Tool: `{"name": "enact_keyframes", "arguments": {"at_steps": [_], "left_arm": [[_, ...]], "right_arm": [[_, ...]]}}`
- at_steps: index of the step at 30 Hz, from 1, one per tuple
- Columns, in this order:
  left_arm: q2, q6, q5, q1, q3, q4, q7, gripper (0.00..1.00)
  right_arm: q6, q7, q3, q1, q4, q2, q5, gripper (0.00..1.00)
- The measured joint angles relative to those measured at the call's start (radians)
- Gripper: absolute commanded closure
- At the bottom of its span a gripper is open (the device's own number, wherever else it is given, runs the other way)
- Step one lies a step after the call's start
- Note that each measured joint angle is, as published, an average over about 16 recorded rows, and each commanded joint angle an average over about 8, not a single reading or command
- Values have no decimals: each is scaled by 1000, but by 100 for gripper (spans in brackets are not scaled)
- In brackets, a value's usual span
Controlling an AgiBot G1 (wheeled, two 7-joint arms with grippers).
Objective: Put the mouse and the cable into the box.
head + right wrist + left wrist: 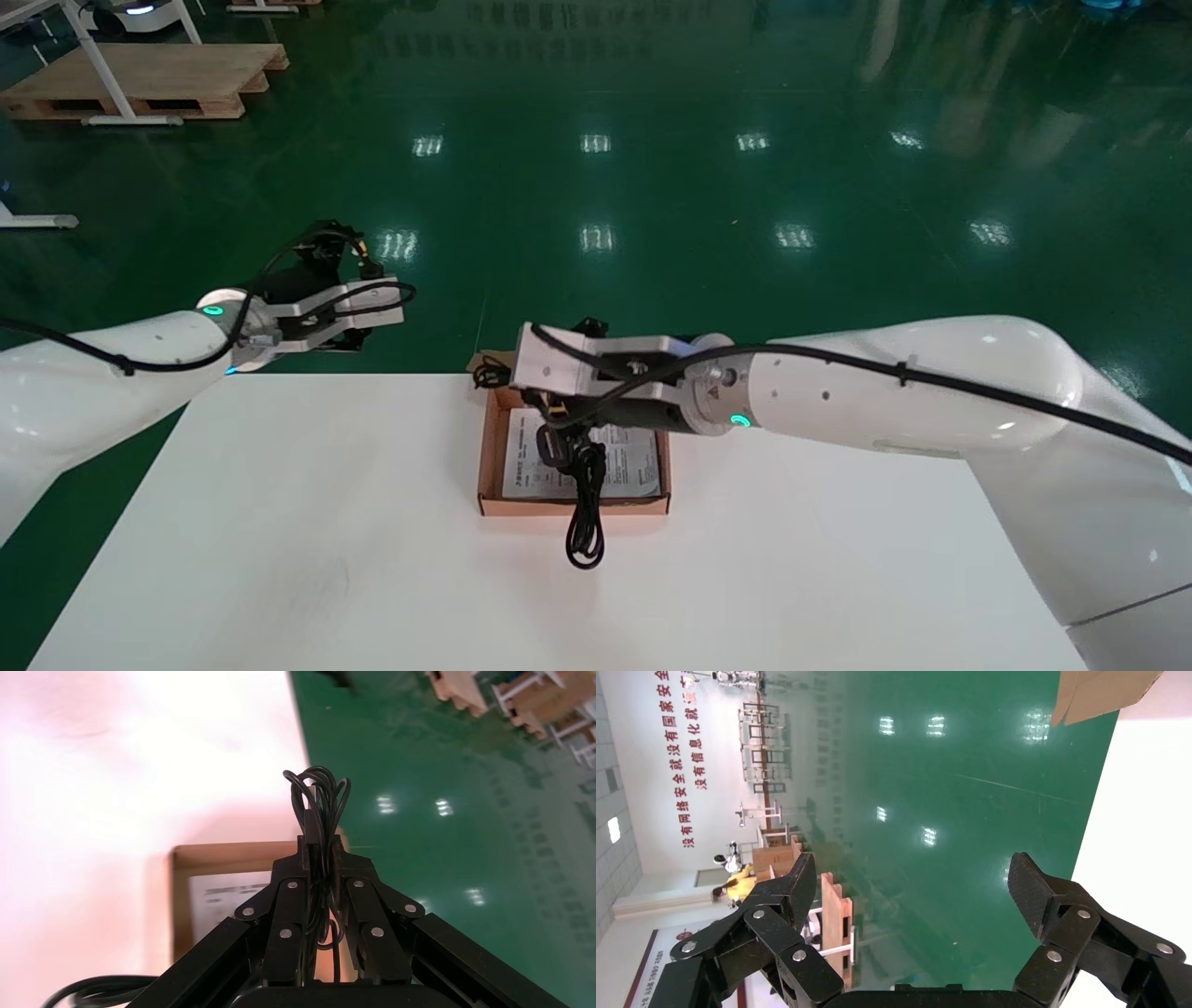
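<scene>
Cable (585, 494): bundled in loops and pinched in the right end effector (551, 417), hanging above the box (492, 457).
Right end effector: closed on the cable, over the box's far half.
Long axis: the bundle runs from the grip to the left, and its looped end shows at the box's far-left corner.
Key relation: the box sits right below the grip, so the loose end likely needs shifting inward.
Left end effector (912, 881): wide open, parked off the far-left edge of the counter (326, 522).
Nearer arm: right.
</scene>
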Motion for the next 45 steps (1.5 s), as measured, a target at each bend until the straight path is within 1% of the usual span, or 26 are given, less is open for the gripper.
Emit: {"name": "enact_keyframes", "arguments": {"at_steps": [8,9,13,16,17,18,26,33,39,45], "left_arm": [[-12,-4,34,2,23,-27,-60,0],[-13,-5,38,2,25,-30,-66,0],[-18,-6,51,3,33,-40,-87,0],[-20,-7,58,3,37,-45,-97,0],[-21,-7,59,3,38,-46,-100,0],[-21,-7,60,3,39,-47,-101,0],[-22,-8,62,4,40,-48,-103,0],[-21,-8,60,4,38,-46,-100,0],[-20,-8,58,4,38,-46,-99,0],[-21,-7,58,4,38,-46,-100,0]], "right_arm": [[135,40,-50,-42,-54,-22,-73,100],[154,46,-56,-46,-64,-25,-78,96],[216,70,-74,-55,-99,-33,-89,47],[241,80,-82,-60,-111,-34,-82,10],[245,82,-84,-61,-113,-34,-79,1],[248,83,-85,-62,-115,-34,-77,0],[249,85,-87,-63,-117,-34,-72,0],[230,84,-75,-69,-103,-20,-55,0],[182,88,-48,-92,-71,20,7,0],[105,94,-6,-131,-20,85,110,0]]}}
